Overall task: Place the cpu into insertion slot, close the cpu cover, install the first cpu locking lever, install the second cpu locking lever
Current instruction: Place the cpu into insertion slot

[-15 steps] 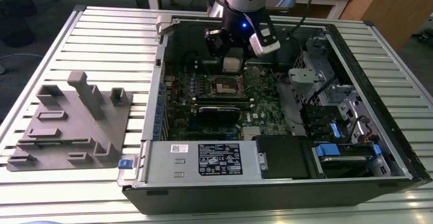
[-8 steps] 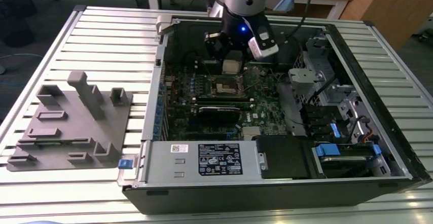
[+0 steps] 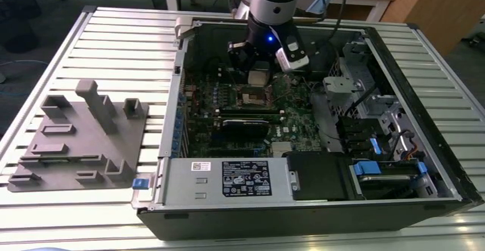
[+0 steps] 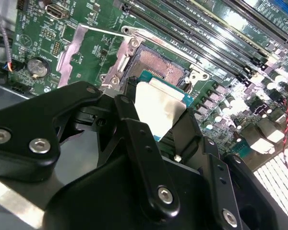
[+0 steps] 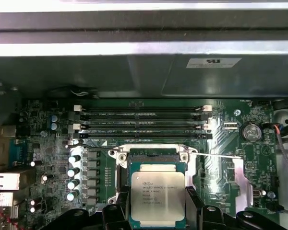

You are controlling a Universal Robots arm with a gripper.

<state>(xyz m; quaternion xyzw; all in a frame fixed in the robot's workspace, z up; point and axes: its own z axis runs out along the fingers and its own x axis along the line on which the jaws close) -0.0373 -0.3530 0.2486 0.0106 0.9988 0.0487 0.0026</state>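
Gripping the cpu (image 5: pixel 157 194) by 2 opposite edges: gripper (image 4: pixel 158 111), jaws drawn in to chip width, fingers (image 4: pixel 128 103) clear of the silvery top, probably to spare the underside contacts. Held roughly flat, metal face up, poised above the insertion slot (image 4: pixel 156 62) and a little short of it; not yet seated. Beside the slot: cpu cover (image 4: pixel 69 52), swung open and lying back, leaving the socket free for entry. Beyond: long memory slots (image 5: pixel 141 122), green motherboard (image 5: pixel 53 143), open computer case (image 3: pixel 424 63), slatted table (image 3: pixel 113 35).

Black gripper (image 4: pixel 157 115) (silver screw heads (image 4: pixel 164 193))
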